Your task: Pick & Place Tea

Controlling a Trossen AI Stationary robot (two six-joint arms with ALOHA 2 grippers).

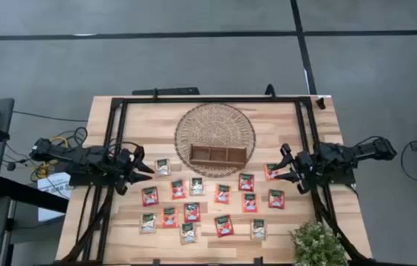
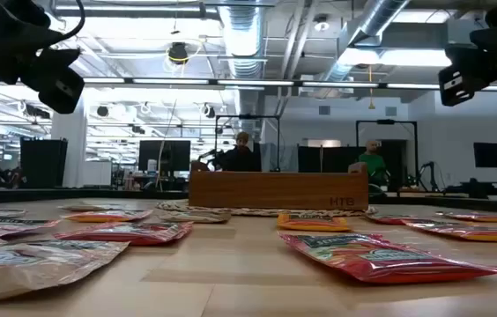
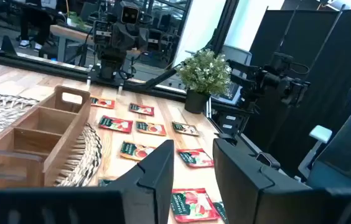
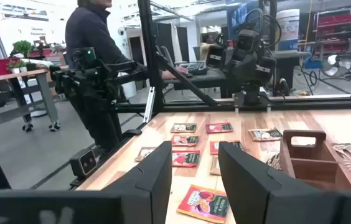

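Tabletop tea sachets (image 1: 223, 193) between raised hands

Left gripper (image 1: 143, 168) and right gripper (image 1: 282, 166) both raised, pointing inward from opposite sides, fingers parted, gripping nothing.

A round woven mat (image 1: 215, 129) lies at the far middle of my wooden table (image 1: 282, 222), and on its near edge sits a brown wooden tray (image 1: 218, 154) with three compartments, all of them bare as far as I can see from above. At my near right corner stands a small potted plant (image 1: 318, 244) with pale green leaves, and a black frame (image 1: 208, 100) runs along the far edge and down both sides of the table. Beyond the table, a person in dark clothes (image 4: 98, 43) stands beside a bench, and two more people (image 2: 240, 151) sit at desks in the room behind.
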